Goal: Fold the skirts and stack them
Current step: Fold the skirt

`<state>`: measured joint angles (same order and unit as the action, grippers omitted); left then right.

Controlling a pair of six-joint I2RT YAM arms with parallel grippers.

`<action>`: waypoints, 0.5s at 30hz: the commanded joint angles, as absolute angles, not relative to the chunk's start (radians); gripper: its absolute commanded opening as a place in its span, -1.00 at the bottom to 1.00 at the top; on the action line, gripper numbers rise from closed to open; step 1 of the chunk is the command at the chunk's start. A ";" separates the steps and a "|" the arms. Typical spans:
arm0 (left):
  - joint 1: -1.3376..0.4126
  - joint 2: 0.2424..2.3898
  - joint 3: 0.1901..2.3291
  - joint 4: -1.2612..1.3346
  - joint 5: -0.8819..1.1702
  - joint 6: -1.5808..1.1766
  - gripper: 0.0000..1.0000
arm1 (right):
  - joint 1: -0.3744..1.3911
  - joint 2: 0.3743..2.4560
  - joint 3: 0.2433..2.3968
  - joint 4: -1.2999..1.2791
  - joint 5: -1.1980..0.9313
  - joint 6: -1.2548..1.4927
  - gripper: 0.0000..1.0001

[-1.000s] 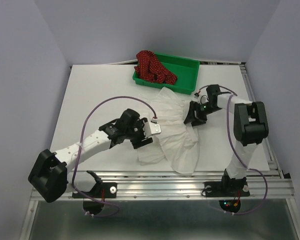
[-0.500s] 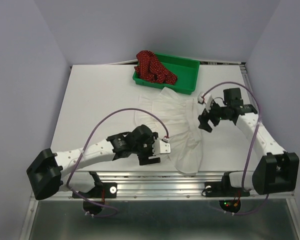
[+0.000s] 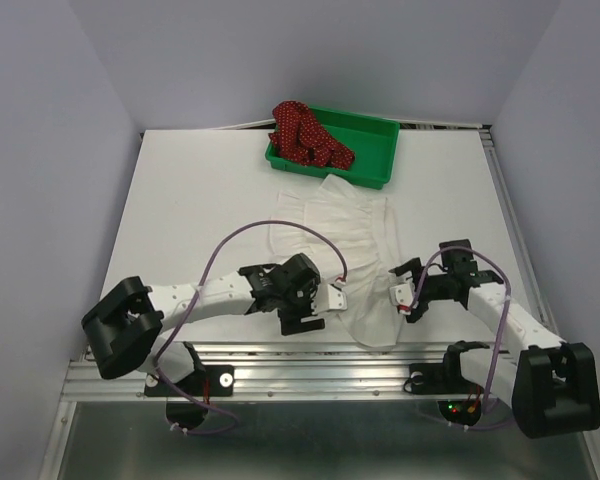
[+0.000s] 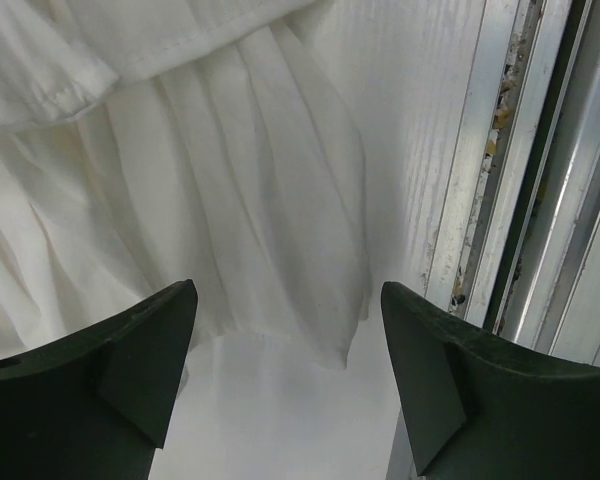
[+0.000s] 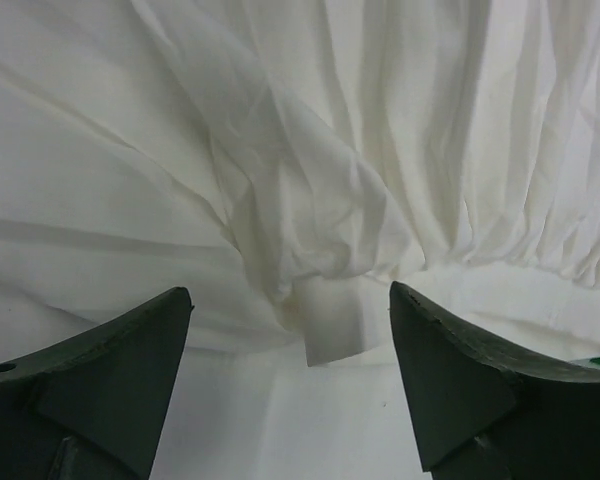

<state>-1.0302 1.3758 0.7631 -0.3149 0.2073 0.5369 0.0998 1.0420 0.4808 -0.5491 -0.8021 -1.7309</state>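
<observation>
White cloth fills both of my wrist views. It is the white skirt (image 3: 345, 240), lying spread out on the table (image 3: 200, 200), from just in front of the green tray (image 3: 378, 183) down to the near edge. The red skirt with dots (image 3: 308, 135) sits bunched up in the left part of that tray, far from me.

My left gripper (image 4: 285, 290) is wide open and holds nothing. It hangs over the near left part of the hem, close to the metal rail (image 4: 520, 200). My right gripper (image 5: 288, 295) is wide open too and holds nothing. It hangs over the near right side, where a small flat flap of cloth (image 5: 330, 325) pokes out between its fingers.

I think the job now is to grab this near end and fold it over toward the far end. To do it well, I should go straight down on both sides, get one finger under the cloth, and pinch only the edge. I must keep the left one off the rail. Then I should lift both sides together and level, so the fold comes out flat.
</observation>
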 commanded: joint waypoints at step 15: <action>-1.077 1.491 0.860 -0.341 0.112 0.546 0.57 | 0.140 1.209 0.423 -0.221 -0.776 -1.964 -0.37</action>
<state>-1.0531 1.4754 0.8162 -0.3344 0.1455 0.5381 0.1249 1.2041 0.4107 -0.2935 -0.7856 -1.9522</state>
